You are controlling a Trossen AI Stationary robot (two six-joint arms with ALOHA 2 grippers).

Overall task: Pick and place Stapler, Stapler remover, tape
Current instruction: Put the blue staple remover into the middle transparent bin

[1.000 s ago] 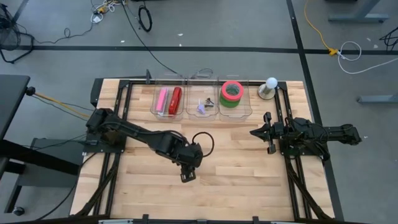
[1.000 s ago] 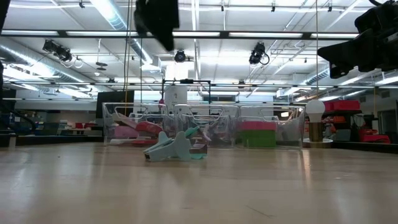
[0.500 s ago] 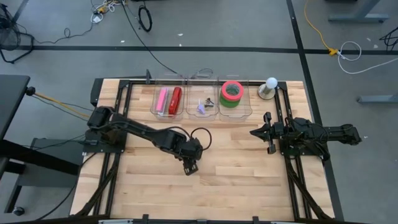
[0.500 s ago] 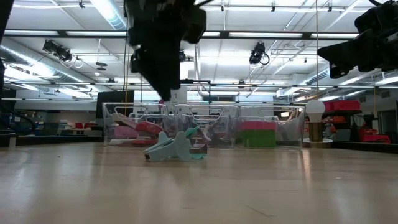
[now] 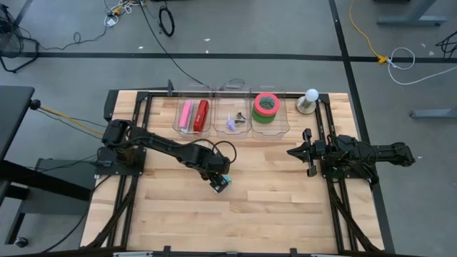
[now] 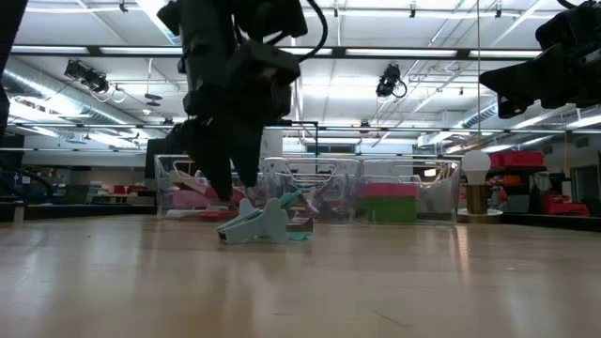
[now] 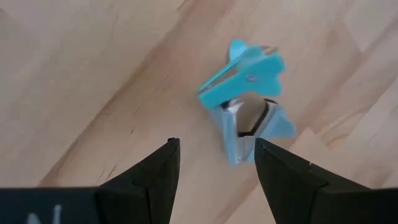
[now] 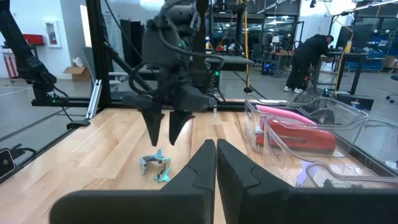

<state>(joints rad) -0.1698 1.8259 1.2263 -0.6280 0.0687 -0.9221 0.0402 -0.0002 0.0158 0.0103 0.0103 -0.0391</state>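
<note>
Hovering just above the teal stapler remover (image 7: 247,99) on the bare wooden worktop (image 5: 271,200), the left end effector (image 7: 214,171) points down with its fingers about half open, holding nothing. The right end effector (image 8: 216,163) waits at the worktop's right side, pinched closed and empty. The red and green tape (image 5: 266,107) sits stacked in the rightmost clear bin (image 5: 283,128). No writing is legible.
</note>
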